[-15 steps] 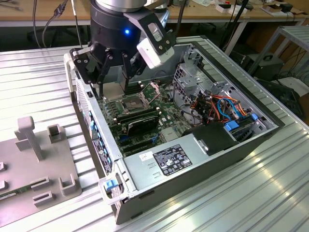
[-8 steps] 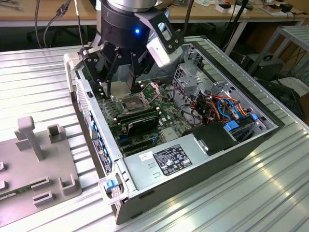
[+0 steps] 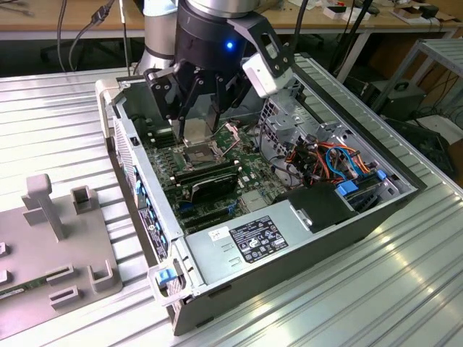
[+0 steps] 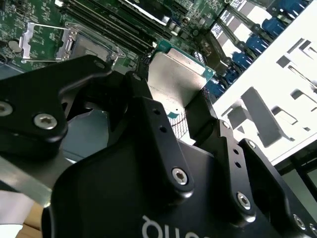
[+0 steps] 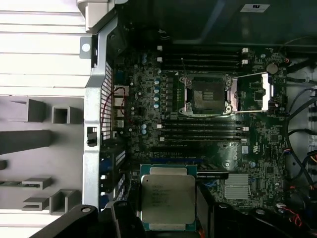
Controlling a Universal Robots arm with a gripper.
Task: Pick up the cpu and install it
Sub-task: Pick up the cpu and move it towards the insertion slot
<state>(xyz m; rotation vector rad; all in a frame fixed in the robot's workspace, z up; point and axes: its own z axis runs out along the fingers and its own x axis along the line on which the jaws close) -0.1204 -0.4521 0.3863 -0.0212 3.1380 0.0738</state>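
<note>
Currently, jaws of the gripper [image 3: 195, 136] are clamped on the cpu [image 5: 167, 197], held near the open socket [image 5: 207, 94]; seating it likely demands exact square alignment.

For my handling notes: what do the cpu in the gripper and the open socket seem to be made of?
The cpu: a matte silvery-tan metal lid, judging by its soft sheen, on a green edge, probably circuit laminate. The socket: a bright bare metal frame, likely steel since it glints; the dark centre looks like plastic, but this is uncertain.
</note>
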